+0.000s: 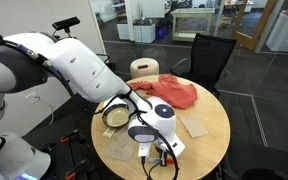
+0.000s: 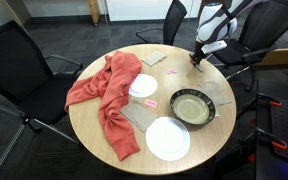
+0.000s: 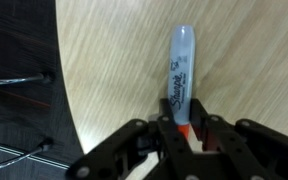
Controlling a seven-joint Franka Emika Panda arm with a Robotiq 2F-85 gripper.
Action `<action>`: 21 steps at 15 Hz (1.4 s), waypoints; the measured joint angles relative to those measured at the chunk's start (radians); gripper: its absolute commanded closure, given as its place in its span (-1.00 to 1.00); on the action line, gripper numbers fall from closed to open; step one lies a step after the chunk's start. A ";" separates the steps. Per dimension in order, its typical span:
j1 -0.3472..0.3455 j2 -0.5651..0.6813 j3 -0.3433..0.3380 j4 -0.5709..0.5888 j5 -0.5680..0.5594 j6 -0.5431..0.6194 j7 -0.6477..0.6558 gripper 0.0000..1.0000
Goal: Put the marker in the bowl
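The marker [image 3: 181,75], a Sharpie with a pale grey barrel and a red end, lies pointing away from me on the wooden table near its edge. My gripper [image 3: 181,132] has a finger pressed on each side of the marker's red end. In both exterior views the gripper [image 2: 197,58] [image 1: 158,152] is low at the table's rim. The bowl [image 2: 174,100], dark-rimmed and tan inside, stands on the table a short way from the gripper. It also shows in an exterior view [image 1: 106,112], partly behind my arm.
A red cloth [image 2: 104,95] drapes over one side of the round table [image 2: 94,135]. Two flat white discs [image 2: 142,85] [image 2: 168,138] and two tiny pink blobs [image 2: 151,102] lie near the bowl. Black chairs [image 2: 14,60] ring the table. The table edge [image 3: 64,90] runs just beside the marker.
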 measured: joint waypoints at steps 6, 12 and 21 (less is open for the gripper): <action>0.014 -0.039 0.001 -0.007 0.000 0.000 0.000 0.88; 0.078 -0.206 0.001 -0.117 -0.012 -0.004 0.000 0.88; 0.245 -0.546 0.023 -0.408 -0.099 -0.051 0.006 0.88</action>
